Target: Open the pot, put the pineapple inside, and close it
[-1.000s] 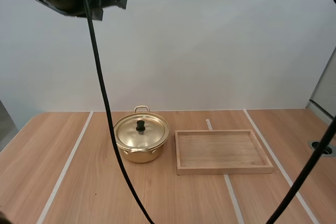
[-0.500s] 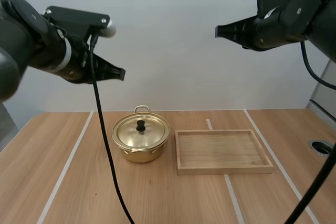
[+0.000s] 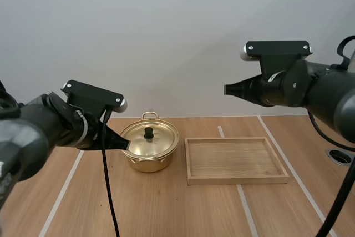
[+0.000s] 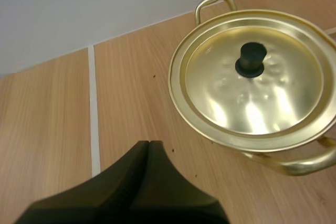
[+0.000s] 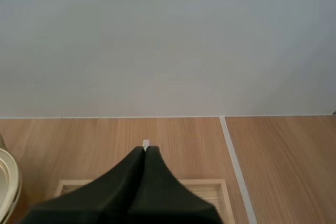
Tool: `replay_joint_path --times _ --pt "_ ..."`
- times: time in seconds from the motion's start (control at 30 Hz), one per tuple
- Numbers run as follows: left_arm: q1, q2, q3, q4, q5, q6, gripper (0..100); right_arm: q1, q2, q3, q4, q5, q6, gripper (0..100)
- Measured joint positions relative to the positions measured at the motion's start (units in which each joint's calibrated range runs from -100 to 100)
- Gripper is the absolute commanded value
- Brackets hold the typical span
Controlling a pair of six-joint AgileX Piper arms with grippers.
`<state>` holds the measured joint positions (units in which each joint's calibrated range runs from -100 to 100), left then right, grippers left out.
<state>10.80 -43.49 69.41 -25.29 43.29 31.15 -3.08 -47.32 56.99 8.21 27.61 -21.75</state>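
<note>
A brass pot stands on the wooden table with its lid on; the lid has a black knob. My left gripper hovers just left of the pot, shut with nothing in it; its fingers lie together as one dark wedge short of the pot's rim. My right gripper is high above the wooden tray, also shut and empty, its fingers pointing over the tray's far edge.
The empty wooden tray sits right of the pot. White tape lines run across the table. A round hole is in the table at the far right. A plain wall stands behind the table.
Both arms have come down from the top of the high view. The left gripper has dropped to pot level beside the pot; the right has lowered above the tray.
</note>
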Motion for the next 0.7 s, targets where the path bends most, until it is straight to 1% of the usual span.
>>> replay_joint_path --times 0.23,0.37,0.43,0.6,0.7 --pt "0.07 0.0 7.7 -3.6 -9.7 5.3 0 0.0 -0.1 5.5 0.0 -4.5 -0.5 0" --pt "0.07 0.0 11.8 -9.5 -19.6 6.1 0 0.0 -0.3 6.8 0.0 -5.2 -0.5 0" --pt "0.07 0.0 13.3 -11.4 -25.0 6.1 0 0.0 -0.4 6.9 0.0 -4.8 -0.5 0" --pt "0.07 0.0 13.8 -12.6 -35.5 6.4 0 0.0 -0.4 6.9 0.0 -4.8 -0.5 0" --pt "0.07 0.0 13.8 -12.6 -37.7 6.4 0 0.0 -0.4 6.9 0.0 -4.8 -0.5 0"
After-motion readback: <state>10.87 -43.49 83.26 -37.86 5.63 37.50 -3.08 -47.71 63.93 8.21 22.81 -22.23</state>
